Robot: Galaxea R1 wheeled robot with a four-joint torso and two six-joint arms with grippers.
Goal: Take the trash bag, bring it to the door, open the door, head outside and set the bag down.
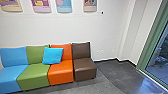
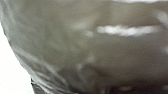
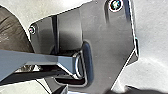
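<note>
The trash bag (image 2: pixel 75 50) shows very large and close in the left wrist view, a greyish-brown, glossy, translucent plastic with creases and bright reflections. In the right wrist view, part of a dark brown wrinkled bag (image 3: pixel 12 30) shows beside the robot's own base plate. How the grippers stand on it cannot be told. A green-framed glass door or window (image 1: pixel 160 57) stands at the right side of the head view.
Along the white wall runs a row of seats: blue (image 1: pixel 12 75), green (image 1: pixel 35 75), orange (image 1: pixel 61 72) and brown (image 1: pixel 83 67). A bright blue cushion (image 1: pixel 53 55) leans on them. Posters (image 1: pixel 64 5) hang above. Dark floor (image 1: pixel 115 75) lies between seats and glass.
</note>
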